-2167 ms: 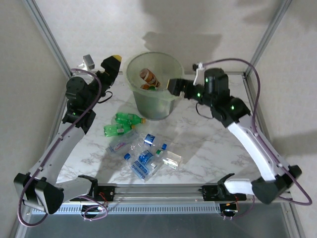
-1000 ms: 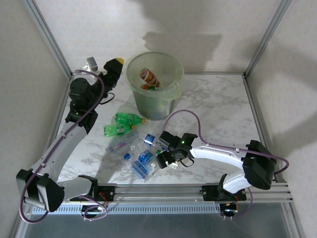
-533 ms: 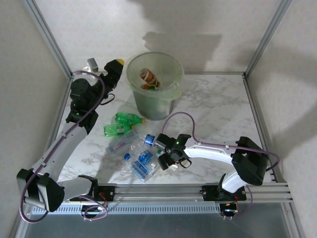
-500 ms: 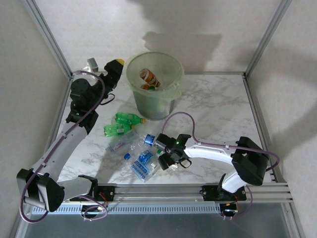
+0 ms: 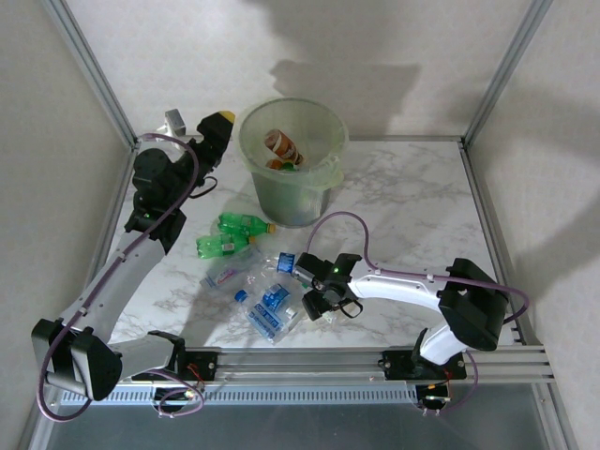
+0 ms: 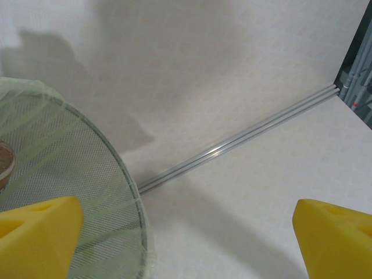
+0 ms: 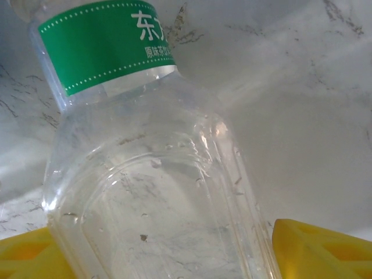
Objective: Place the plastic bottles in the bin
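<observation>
Marble tabletop (image 5: 412, 206), clear bottle (image 7: 157, 192) labelled 东方 inside right hand (image 7: 174, 254), grip unclear, left hand (image 6: 186, 235) open, empty

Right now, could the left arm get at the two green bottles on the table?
Probably yes: the green bottles lie uncovered on its side, and the left gripper hangs open and empty by the bin.

Right wrist view, and there's print to read. The clear bottle (image 7: 157, 221) wears a green label (image 7: 99, 46) with big white Chinese characters, 东方, running off the right side. Under them sits a smaller white line that starts 原味. The characters after that may name the drink, but they are too fine to be sure. Over on the top camera, the blue-labelled bottles (image 5: 274, 300), the green bottles (image 5: 234, 225) and the orange-labelled bottle (image 5: 281, 145) all carry print too small to read.
</observation>
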Tool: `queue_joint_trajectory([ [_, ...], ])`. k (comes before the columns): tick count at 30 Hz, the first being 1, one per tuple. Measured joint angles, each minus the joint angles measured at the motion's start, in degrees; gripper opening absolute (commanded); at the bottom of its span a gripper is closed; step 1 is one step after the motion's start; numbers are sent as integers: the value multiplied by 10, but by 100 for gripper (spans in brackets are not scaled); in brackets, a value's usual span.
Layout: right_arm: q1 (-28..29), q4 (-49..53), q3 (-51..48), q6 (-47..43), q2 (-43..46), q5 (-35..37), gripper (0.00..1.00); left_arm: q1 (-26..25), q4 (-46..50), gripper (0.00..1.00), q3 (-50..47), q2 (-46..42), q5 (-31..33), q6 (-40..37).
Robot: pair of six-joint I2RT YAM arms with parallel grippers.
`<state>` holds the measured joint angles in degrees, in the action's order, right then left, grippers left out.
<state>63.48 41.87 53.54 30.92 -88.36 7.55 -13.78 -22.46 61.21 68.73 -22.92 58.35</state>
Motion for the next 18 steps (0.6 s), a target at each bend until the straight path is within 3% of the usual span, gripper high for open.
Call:
queue_joint_trajectory([
  [11,0,13,2,3,5,4,60,0,0,92,0,1,0,4],
  [18,0,24,28,3,75,16,59,0,0,92,0,1,0,4],
])
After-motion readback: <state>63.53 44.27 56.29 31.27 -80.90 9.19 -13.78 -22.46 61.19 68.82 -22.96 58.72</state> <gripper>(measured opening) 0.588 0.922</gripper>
